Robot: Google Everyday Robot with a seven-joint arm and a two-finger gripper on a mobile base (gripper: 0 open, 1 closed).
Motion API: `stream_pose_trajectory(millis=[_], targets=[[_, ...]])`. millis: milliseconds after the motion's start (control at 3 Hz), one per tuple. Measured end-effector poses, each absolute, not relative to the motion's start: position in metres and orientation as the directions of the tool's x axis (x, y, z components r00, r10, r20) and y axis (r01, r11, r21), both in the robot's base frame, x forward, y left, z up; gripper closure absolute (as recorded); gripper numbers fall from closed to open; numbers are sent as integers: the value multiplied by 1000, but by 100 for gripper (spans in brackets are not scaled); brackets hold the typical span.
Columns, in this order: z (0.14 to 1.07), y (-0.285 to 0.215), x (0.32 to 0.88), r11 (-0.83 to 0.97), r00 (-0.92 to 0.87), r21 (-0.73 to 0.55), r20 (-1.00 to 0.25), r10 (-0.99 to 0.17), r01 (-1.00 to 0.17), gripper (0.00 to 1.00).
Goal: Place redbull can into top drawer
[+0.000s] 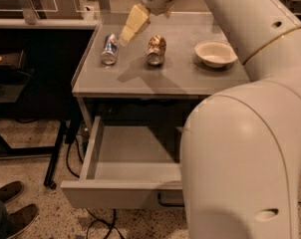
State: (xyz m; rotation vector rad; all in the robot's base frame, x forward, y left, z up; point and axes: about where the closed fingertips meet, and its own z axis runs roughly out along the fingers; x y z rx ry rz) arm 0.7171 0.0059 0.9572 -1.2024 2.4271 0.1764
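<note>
View 1 of 1 | you look from high behind the bulky white robot arm (240, 173) | facing forward and down | close on flat grey metal table (155, 81) and open wide grey metal top drawer (130, 158) | pale yellow gripper (127, 32) upper centre, over table

Your arm (240, 148) is bulky cream-white shells with a thin gold band (270, 45); its pale-yellow gripper (126, 35) hangs near the counter's (160, 78) back-left corner.

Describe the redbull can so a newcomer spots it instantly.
On the grey tabletop above the open top drawer, three things sit in a row. The redbull can is leftmost, lying just left of the hovering gripper. It is blue and silver; the next can is brown-gold, the bowl white.
</note>
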Motion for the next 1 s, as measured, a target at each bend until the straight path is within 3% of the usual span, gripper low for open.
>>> stream_pose_trajectory(millis=[1000], targets=[[942, 50, 763, 697, -615, -8, -464, -638, -717, 0]])
